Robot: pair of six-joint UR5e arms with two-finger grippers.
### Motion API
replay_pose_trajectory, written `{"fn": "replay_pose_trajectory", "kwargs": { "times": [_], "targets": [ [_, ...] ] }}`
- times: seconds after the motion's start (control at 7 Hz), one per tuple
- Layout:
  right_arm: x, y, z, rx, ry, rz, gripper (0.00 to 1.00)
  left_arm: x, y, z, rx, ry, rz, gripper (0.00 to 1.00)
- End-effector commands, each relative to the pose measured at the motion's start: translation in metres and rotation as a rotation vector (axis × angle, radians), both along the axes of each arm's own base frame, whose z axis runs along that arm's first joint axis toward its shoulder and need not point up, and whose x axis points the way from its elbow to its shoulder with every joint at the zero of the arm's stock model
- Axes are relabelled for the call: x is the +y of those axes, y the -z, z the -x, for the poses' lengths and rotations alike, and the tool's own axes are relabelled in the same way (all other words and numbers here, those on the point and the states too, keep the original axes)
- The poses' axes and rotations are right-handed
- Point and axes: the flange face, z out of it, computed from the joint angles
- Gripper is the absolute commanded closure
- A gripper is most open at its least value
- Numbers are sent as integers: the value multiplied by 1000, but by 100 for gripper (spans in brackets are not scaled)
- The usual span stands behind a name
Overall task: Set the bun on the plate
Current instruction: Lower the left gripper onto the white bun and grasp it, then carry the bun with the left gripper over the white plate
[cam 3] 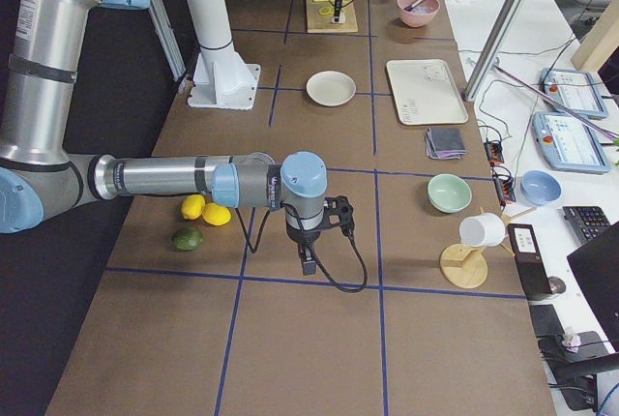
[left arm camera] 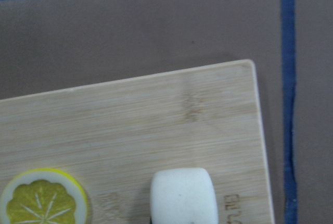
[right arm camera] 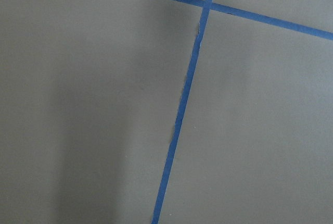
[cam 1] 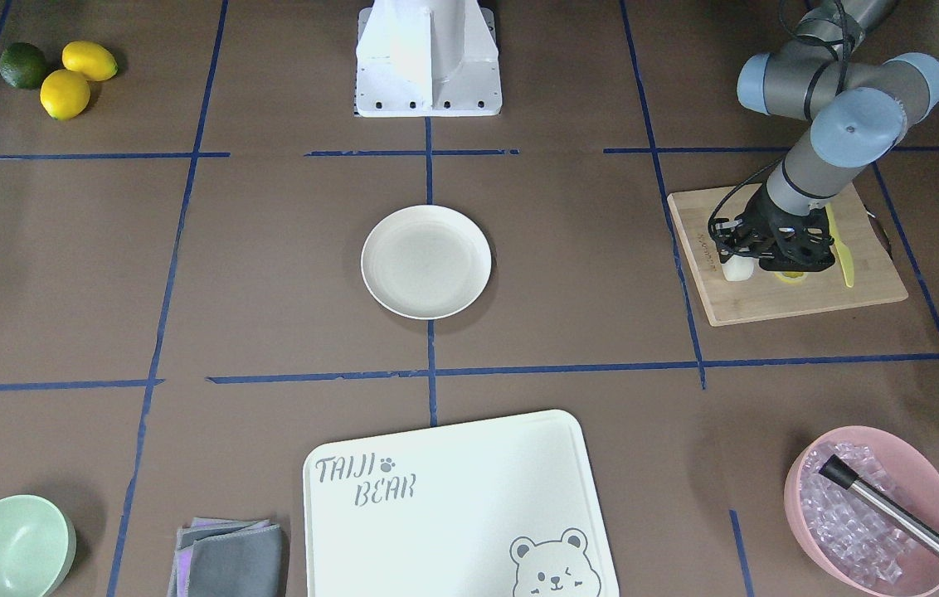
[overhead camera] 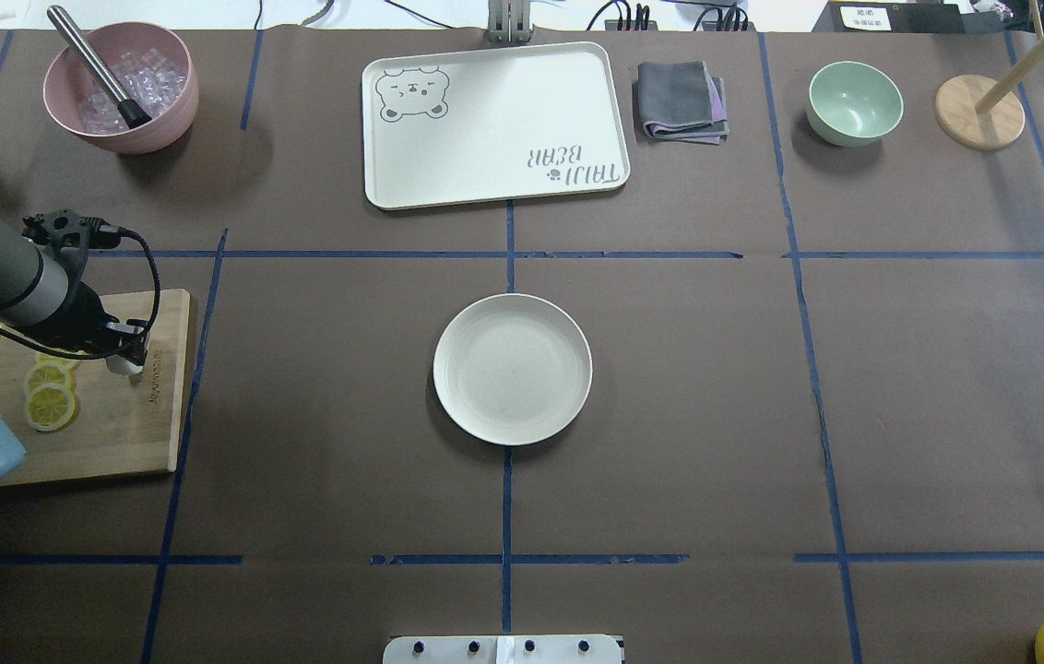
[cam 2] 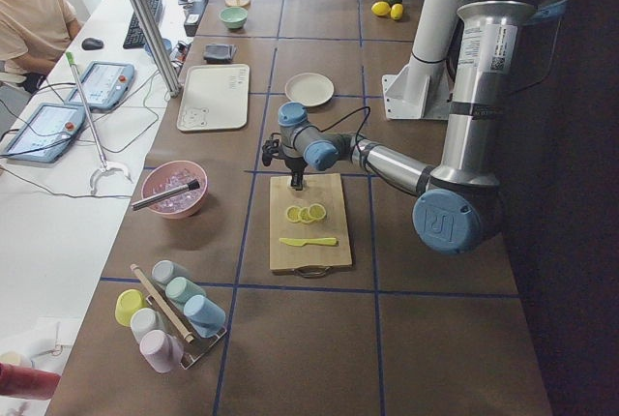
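The bun (cam 1: 737, 268) is a small white lump at the corner of a wooden cutting board (cam 1: 785, 303), beside yellow lemon slices (overhead camera: 50, 401). My left gripper (cam 1: 747, 254) points down over it, its fingers tight against the bun's sides. In the left wrist view the bun (left arm camera: 183, 195) fills the bottom centre, with the board's edge just beyond it. The cream plate (overhead camera: 513, 369) lies bare at the table's centre, well away from the board. My right gripper (cam 3: 308, 261) hangs over bare table near the lemons; I cannot tell whether it is open or shut.
A yellow knife (cam 1: 845, 257) lies on the board. A pink bowl (overhead camera: 121, 88) of ice with a metal tool, a white bear tray (overhead camera: 494, 124), a folded cloth (overhead camera: 681, 100), a mint bowl (overhead camera: 854, 101) and a wooden stand (overhead camera: 978, 111) line the far edge.
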Motion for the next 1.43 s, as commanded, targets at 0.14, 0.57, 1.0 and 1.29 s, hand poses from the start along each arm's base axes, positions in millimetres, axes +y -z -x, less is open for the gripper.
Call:
{"fn": "replay_pose_trajectory", "kwargs": {
  "times": [0.14,0.57,1.0,1.29],
  "targets": [
    [0,0,0,0,0,1,0,-40,101,-39,33,65,33,64],
    [0,-1,0,-1,-1,3,0,-31,244,-151,67,122,170,63],
    [1,-2,1,-18,-1,9,0,-7,333,-291,37,163,196,62],
    [0,-2,1,-18,-2,10,0,27,321,-349,56,150,131,62]
  ]
}}
